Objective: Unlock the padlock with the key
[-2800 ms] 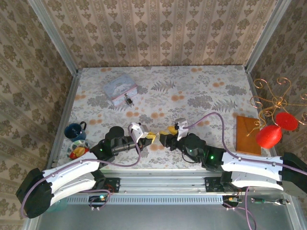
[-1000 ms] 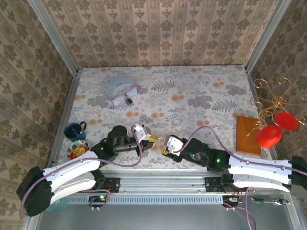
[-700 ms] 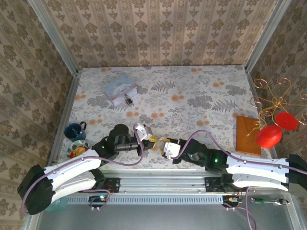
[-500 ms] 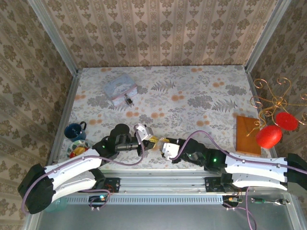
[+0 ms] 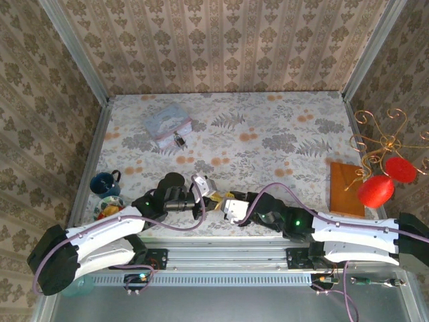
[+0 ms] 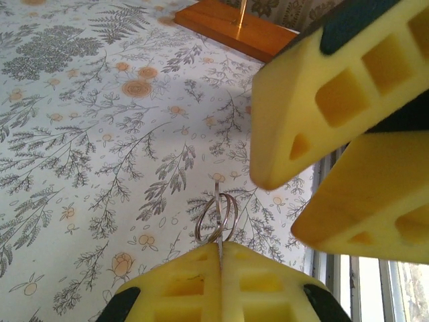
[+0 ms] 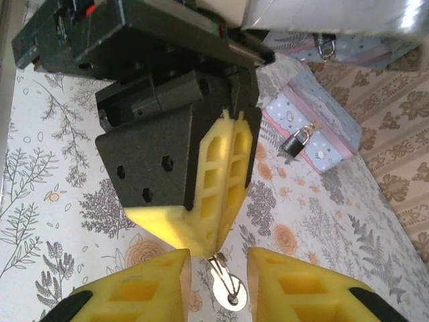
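Around the claws: the floral counter (image 5: 281, 127) carries a pale blue tin (image 5: 167, 123) well beyond the left claw (image 5: 214, 196). A blue cup (image 5: 104, 183) and a small dish (image 5: 107, 208) of coloured bits sit off to that claw's outer side. A wooden base (image 5: 345, 188) with red balls (image 5: 375, 191) on a gold wire stand is far out past the right claw (image 5: 224, 200).

In the way: the claws meet tip to tip at the counter's near edge. In the right wrist view, the left claw's black body (image 7: 154, 154) blocks much of the counter ahead.

Since earlier: 2.8 s ago the two claws faced each other across a gap. The right claw has since come across to the left one. The tin has stayed put.

Left claw: its yellow fingers (image 6: 181, 288) are pressed flat together, clamping the key (image 7: 228, 288).

Right claw: its fingers (image 7: 134, 295) are spread a moderate way apart, not yet around the key. Contact cannot be told.

Key: it pokes out of the left claw's tips, just ahead of the right claw's fingertips, and its ring (image 6: 216, 218) stands clear.

Padlock: the padlock (image 7: 295, 144) hangs on the tin's front, well apart from both claws, beyond the left one.
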Controlling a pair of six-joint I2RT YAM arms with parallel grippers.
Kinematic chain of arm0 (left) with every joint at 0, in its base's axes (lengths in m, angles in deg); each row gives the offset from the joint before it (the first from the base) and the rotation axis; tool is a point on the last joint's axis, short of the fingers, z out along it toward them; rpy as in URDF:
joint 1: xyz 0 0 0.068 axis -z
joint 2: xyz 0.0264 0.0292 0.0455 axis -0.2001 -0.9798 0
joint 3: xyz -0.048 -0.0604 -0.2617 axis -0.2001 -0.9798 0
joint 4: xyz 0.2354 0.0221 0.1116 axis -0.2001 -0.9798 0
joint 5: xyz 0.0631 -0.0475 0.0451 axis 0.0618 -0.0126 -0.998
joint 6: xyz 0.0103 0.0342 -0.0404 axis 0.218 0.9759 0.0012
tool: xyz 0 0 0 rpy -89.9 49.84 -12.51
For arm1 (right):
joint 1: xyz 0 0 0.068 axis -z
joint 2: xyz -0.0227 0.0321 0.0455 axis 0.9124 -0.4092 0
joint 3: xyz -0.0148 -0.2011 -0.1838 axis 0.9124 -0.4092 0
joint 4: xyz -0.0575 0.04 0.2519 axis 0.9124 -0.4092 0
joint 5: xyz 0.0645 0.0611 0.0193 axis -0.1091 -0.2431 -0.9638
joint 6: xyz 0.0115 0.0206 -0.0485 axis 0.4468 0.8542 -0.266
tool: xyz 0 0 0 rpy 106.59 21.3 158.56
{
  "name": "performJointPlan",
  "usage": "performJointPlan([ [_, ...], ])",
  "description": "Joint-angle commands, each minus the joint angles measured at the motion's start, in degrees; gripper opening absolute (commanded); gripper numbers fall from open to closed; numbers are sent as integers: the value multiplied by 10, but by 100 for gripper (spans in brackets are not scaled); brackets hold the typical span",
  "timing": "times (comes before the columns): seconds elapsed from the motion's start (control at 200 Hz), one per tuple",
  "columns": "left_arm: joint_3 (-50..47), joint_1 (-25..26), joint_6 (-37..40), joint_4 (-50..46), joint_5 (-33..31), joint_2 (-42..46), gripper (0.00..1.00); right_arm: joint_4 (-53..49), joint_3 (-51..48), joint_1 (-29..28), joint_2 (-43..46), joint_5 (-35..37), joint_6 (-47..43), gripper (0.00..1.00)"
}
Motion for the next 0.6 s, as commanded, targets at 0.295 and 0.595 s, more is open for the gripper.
performJointPlan([
  [0.295,20,8,13,-1,19,0,0,-15,16,-4,-13,15,-9,31],
  [0.595,21,10,15,-2,22,0,0,-25,15,-4,-28,30,-21,30],
])
